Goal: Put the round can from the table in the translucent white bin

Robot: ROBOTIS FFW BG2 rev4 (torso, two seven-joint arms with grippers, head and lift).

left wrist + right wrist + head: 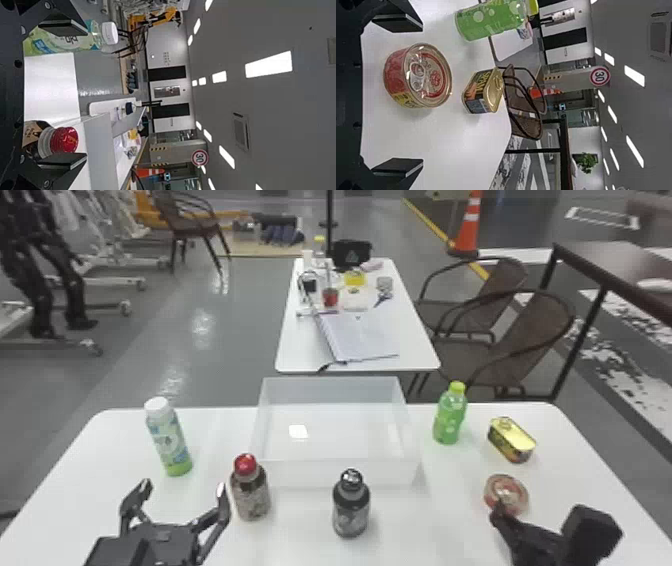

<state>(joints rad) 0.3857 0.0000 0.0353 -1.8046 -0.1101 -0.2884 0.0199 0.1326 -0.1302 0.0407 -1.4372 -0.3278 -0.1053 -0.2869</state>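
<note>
Round can [506, 494] sits upright on the white table [95, 475], toward the lower right of the head view, its red side and ring-pull lid plain in the right wrist view. The right gripper [545, 517] comes in from the bottom edge at lower right, its pincer released: the two fingers stand wide apart with nothing between them, and the can lies just beyond, close to one fingertip as the head view has it. Up and to the right of the can is a rectangular tin [511, 440] with a gold lid, and above and left of that stands a green bottle [450, 417], near the right wall of the translucent white bin [340, 474]. The bin occupies the middle of the frame, toward the far edge of the table. In front of it, below centre, stands a dark bottle with a black cap [351, 507]; left of that is a red-capped bottle [250, 492], and a white-capped bottle [169, 440] stands farther up and left. The left gripper [182, 488] is at lower left, its fingers also spread and holding nothing, with the red-capped bottle just beside one of them.
</note>
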